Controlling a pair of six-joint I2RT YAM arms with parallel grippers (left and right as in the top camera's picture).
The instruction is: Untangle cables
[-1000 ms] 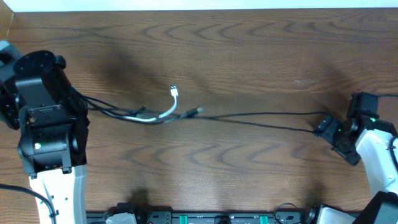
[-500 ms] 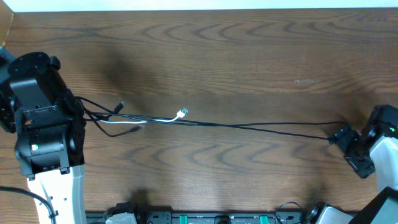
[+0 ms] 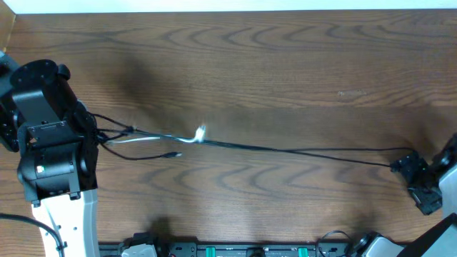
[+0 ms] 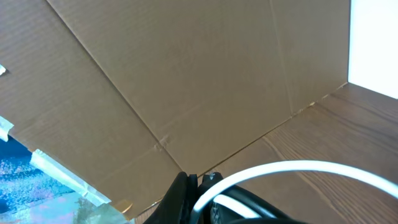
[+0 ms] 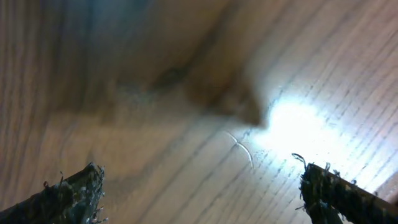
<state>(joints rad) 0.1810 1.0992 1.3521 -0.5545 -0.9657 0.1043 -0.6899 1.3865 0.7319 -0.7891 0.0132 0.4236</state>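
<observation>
While the thin black cable (image 3: 285, 149) is being viewed from overhead, it is being shown stretched in a nearly straight line across the dark brown wooden surface (image 3: 285, 64). It is reaching from the left gripper (image 3: 90, 131) at the left side to the right gripper (image 5: 202, 190) near the lower right corner.

The thin white cable (image 3: 153, 138) is being shown only at the left end of that line. It is being carried close alongside the black cable from the left gripper and is being ended by a small white plug (image 3: 201, 132) right at the black line. Whether the plug is lying over or under the line cannot be told. Below the white cable, a second black strand is being seen leaving the same bundle. It is being ended by a small dark plug (image 3: 173, 153) that is lying apart on the surface.

In the overhead view the left gripper is being hidden under its arm. In the left wrist view only a dark sliver is being shown at the bottom edge, with the white cable arching away from it in front of a brown cardboard panel (image 4: 186, 74). It is being held shut.

In the right wrist view two frayed dark fingertips (image 5: 71, 193) are being shown well apart, with brightly lit wood grain between them, so this gripper is being held open. Overhead, a loop of the black cable is being shown around the gripper's fingers.
</observation>
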